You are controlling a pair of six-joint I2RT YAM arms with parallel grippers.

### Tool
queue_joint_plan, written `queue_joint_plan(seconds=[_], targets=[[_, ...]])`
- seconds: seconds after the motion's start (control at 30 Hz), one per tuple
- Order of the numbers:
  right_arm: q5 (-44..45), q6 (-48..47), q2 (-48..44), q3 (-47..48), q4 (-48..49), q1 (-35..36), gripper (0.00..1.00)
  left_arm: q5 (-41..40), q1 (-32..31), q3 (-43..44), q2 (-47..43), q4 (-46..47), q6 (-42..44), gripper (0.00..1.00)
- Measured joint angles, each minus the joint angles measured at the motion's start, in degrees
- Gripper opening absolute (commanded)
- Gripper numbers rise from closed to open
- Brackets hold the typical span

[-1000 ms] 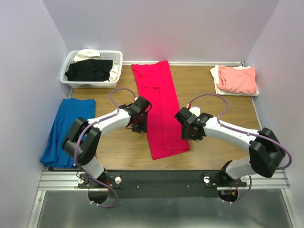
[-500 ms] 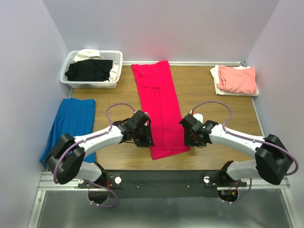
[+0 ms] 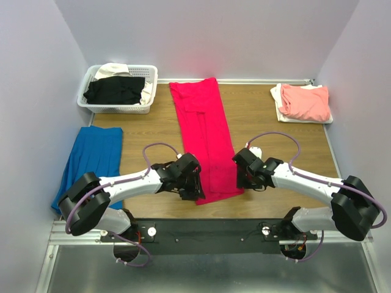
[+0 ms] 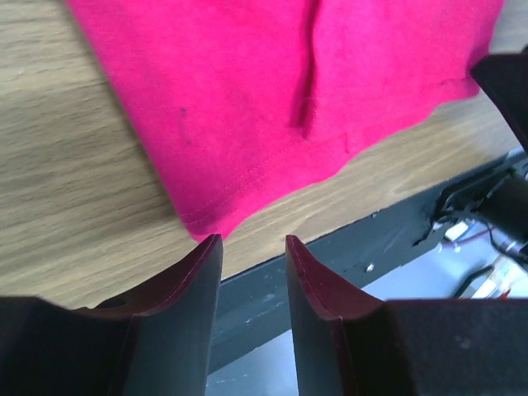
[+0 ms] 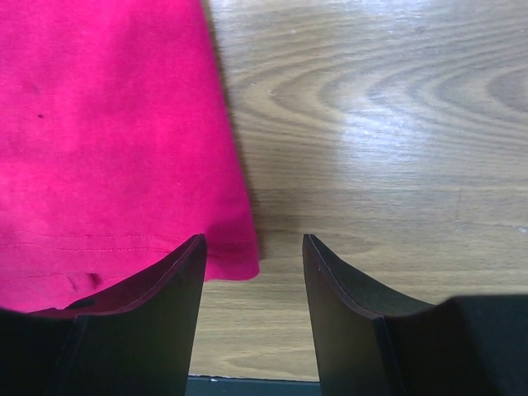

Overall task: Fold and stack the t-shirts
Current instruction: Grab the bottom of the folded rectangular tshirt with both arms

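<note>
The crimson-red t-shirt lies folded into a long strip down the middle of the table. My left gripper is open and empty at the strip's near left corner, with the hem just beyond its fingertips. My right gripper is open and empty at the near right corner, its left finger over the hem. A folded salmon-pink t-shirt lies on a white one at the back right. Black and cream t-shirts sit in the basket.
A white lattice basket stands at the back left. A blue cloth lies along the left edge. The black mounting rail runs along the table's near edge, close under the left gripper. Walls close in three sides.
The left gripper has moved toward me along the red strip's side, to its near corner; the right gripper has hardly moved. The shirt has not moved.
</note>
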Motion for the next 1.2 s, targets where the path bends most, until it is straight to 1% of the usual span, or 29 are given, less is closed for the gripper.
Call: queue_joint_plan(seconds=[0.23,0.5,0.6,0.63,0.7,0.73,0.77,0.83,0.87,0.97,1.07,1.2], targets=[[-0.92,-0.39,0.00,-0.13,2.05,0.00,0.56,-3.63,-0.24,-0.07,0.00,-2.32,-3.82,0.46],[-2.71,-0.28,0.85,-2.75,4.79,0.00,0.50,-3.61,-0.57,-1.51,2.97,-0.55,-5.38,0.45],[-2.82,0.02,0.72,-3.13,5.46,-0.02,0.42,-3.52,-1.27,-1.44,3.43,0.66,-5.57,0.45],[-2.89,0.13,0.59,-3.26,5.62,0.00,0.32,-3.43,-1.38,-1.38,3.61,0.87,-5.57,0.45],[-3.26,0.50,0.20,-3.76,6.21,-0.02,0.19,-3.10,-1.49,-1.20,4.09,1.36,-5.60,0.38],[-3.58,0.63,0.00,-4.09,6.69,-0.02,0.08,-2.93,-1.49,-1.07,4.33,1.51,-5.57,0.33],[-3.93,0.96,-0.20,-4.39,7.15,-0.02,0.01,-2.75,-1.49,-0.92,4.68,1.68,-5.53,0.22],[-4.39,1.86,-0.52,-4.76,7.76,-0.02,0.01,-2.69,-1.64,-0.81,5.22,1.86,-5.60,0.10],[-4.66,1.79,-0.81,-4.92,7.89,-0.02,0.01,-2.82,-1.75,-0.76,5.27,1.81,-5.44,0.00],[-5.73,2.05,-2.10,-5.92,8.04,-0.02,0.01,-3.72,-1.95,-0.76,5.09,0.72,-6.05,0.00],[-7.17,2.64,-4.57,-7.32,7.56,-0.02,0.01,-5.70,-2.14,-0.74,3.41,-2.45,-6.73,0.00],[-9.05,3.26,-7.96,-8.74,6.32,0.15,0.01,-8.59,-2.19,-0.79,-3.17,-8.61,-9.16,0.00]])
